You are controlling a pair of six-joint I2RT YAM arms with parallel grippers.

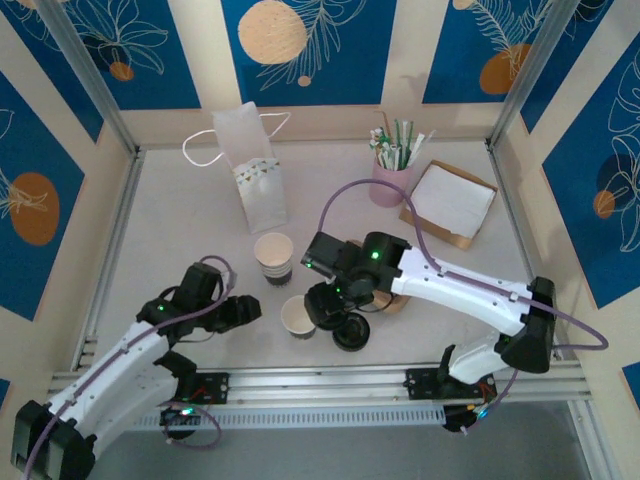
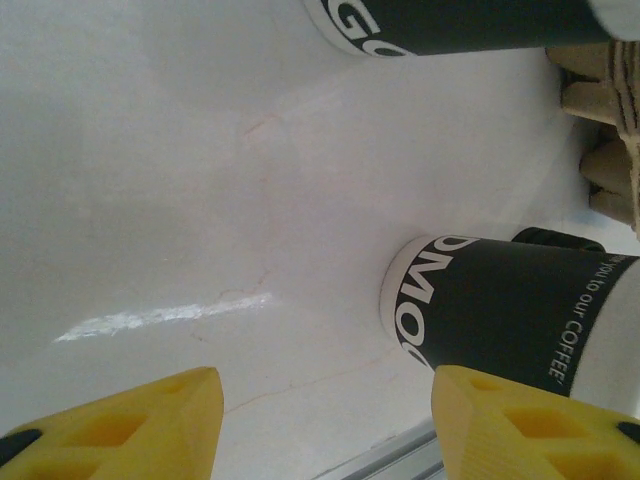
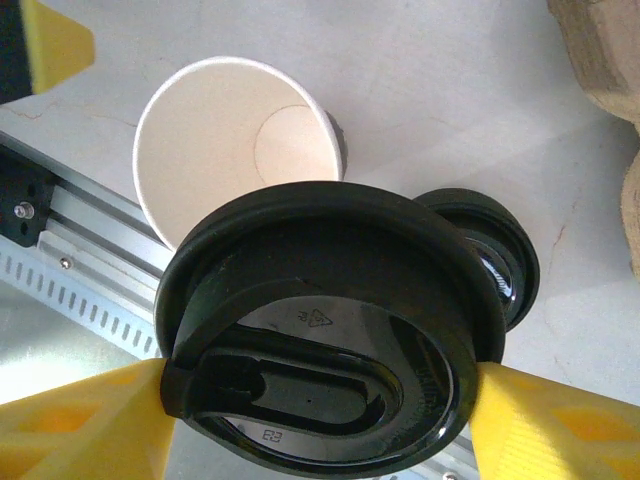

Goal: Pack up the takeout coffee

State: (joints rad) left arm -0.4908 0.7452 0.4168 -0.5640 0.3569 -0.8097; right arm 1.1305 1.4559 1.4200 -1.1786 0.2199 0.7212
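Note:
White takeout coffee cups with black bands stand open on the table: one nearer (image 1: 298, 316) (image 3: 230, 140) (image 2: 500, 310) and a stack farther back (image 1: 273, 258) (image 2: 450, 25). My right gripper (image 1: 328, 306) (image 3: 315, 405) is shut on a round black lid (image 3: 320, 300), holding it by its rim just above and beside the near cup's mouth. Just left of the near cup, my left gripper (image 1: 246, 310) (image 2: 325, 425) sits low and open. Nothing lies between its yellow fingers (image 2: 130, 430); the cup is ahead, by the right finger.
A second black lid (image 1: 352, 333) (image 3: 495, 255) lies on the table right of the near cup. A white paper bag (image 1: 255, 170) stands at the back. A pink cup of straws (image 1: 392, 180) and a box of napkins (image 1: 452, 200) are back right. A cardboard carrier (image 3: 600, 60) sits under my right arm.

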